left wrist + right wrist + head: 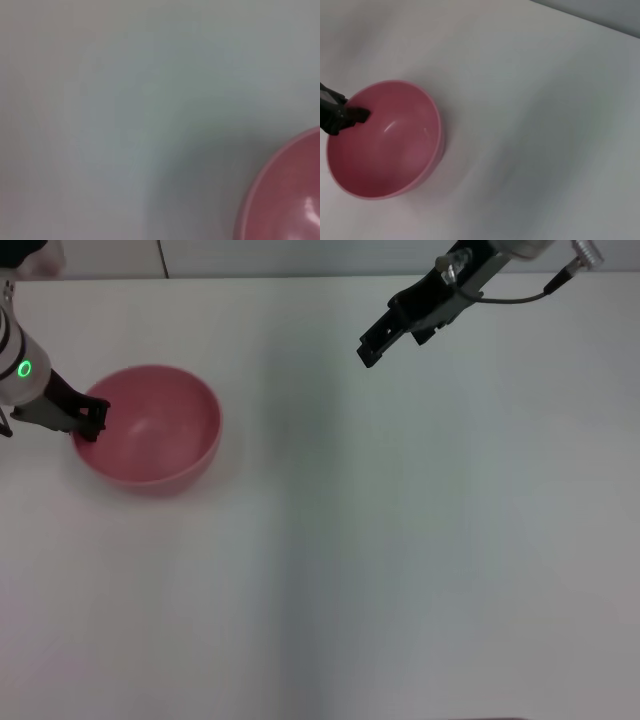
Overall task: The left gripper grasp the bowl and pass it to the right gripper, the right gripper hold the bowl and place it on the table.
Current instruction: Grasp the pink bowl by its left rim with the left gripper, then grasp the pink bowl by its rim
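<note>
White and unmarked, the table fills almost the whole head view, from the near edge up to a pale wall line at the far side. It carries one thing in plain view, well over on the robot's left.

That thing is the bowl, round, deep and pink-red, standing upright with its open mouth facing up. It sits on the table at the left of the head view, far from the right arm. The right wrist view shows it from farther off, its smooth inner wall catching a small highlight. The left wrist view catches only a curved slice of its rim against the white surface.

Next in size is the left end effector, black, on a silver-grey wrist with a green glowing ring. It reaches in from the left edge and meets the bowl at the rim on the side nearest that arm. Its fingers straddle the rim, one tip inside the bowl and the other outside, closed narrowly on the rim. The right wrist view shows the same contact, with a dark fingertip lying over the rim into the bowl.

Smaller still in view is the right end effector, a slim black claw with a thin cable trailing behind. It hangs above the far part of the table, well apart from the bowl, holding nothing, its fingers wide open.
</note>
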### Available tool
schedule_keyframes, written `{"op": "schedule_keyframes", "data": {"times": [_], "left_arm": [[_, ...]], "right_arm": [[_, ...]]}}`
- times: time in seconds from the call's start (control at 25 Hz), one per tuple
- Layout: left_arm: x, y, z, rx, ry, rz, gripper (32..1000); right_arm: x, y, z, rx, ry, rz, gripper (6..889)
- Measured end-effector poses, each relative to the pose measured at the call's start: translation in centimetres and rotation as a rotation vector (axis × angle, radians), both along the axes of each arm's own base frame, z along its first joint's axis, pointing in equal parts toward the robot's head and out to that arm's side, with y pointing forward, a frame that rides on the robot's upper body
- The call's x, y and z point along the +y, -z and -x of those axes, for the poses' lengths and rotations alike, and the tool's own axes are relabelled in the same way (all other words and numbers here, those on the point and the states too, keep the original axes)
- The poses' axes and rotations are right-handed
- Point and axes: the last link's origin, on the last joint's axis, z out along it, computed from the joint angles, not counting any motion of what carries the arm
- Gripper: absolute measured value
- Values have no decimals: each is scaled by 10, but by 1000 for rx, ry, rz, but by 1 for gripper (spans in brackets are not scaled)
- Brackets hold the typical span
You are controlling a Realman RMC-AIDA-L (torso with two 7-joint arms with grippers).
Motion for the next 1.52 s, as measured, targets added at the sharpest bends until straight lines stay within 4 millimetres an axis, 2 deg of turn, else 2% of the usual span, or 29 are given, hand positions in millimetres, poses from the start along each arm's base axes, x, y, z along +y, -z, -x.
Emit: {"op": "schedule_keyframes", "data": {"times": [1.08, 1.52], "left_arm": [[0, -8, -13, -115, 49, 68, 39], [1, -4, -38, -198, 102, 142, 39]], "right_arm": [[0, -1, -2, -2, 5, -2, 859], [0, -2, -4, -2, 9, -2, 859]]}}
